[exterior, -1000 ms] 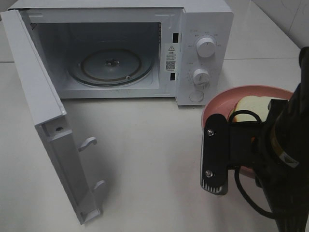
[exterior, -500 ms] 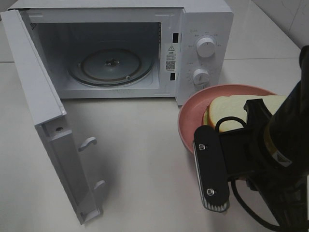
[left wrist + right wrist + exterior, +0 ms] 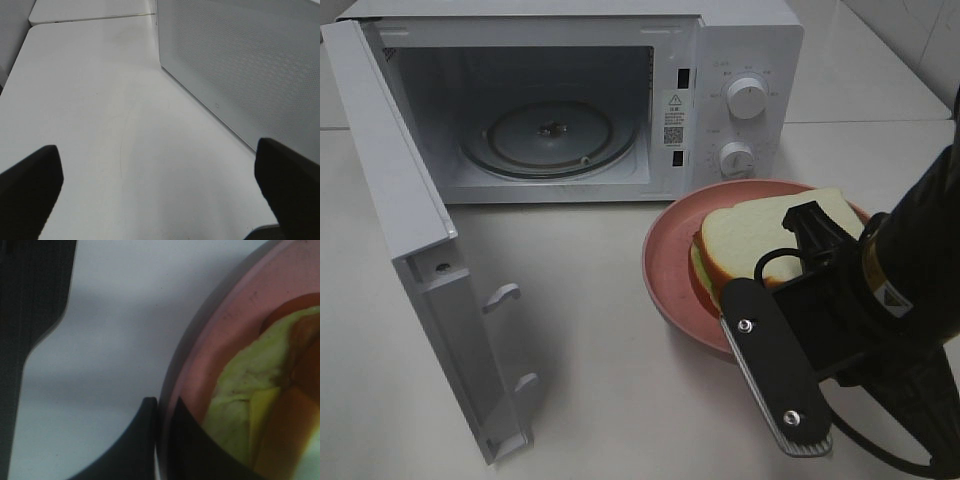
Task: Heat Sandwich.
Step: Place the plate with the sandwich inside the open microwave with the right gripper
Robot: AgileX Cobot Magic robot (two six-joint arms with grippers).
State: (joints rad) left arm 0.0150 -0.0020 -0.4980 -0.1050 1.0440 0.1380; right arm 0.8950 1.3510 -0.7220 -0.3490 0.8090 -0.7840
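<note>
The sandwich, white bread with tan crust and yellow-green filling, lies on a round pink plate in front of the microwave's control panel. In the exterior view my right arm covers the plate's near edge and the gripper itself is in sight. The right wrist view shows my right gripper shut on the plate rim, with the sandwich filling just beside it. My left gripper is out of the exterior view. The left wrist view shows it open and empty over bare table.
The white microwave stands at the back with its cavity open and the glass turntable bare. Its door swings out toward the front left. The left wrist view shows the door's perforated face beside my left gripper.
My right arm has carried the plate with the sandwich to the left, from the right edge to the front of the microwave's control panel. The left gripper stays open.
</note>
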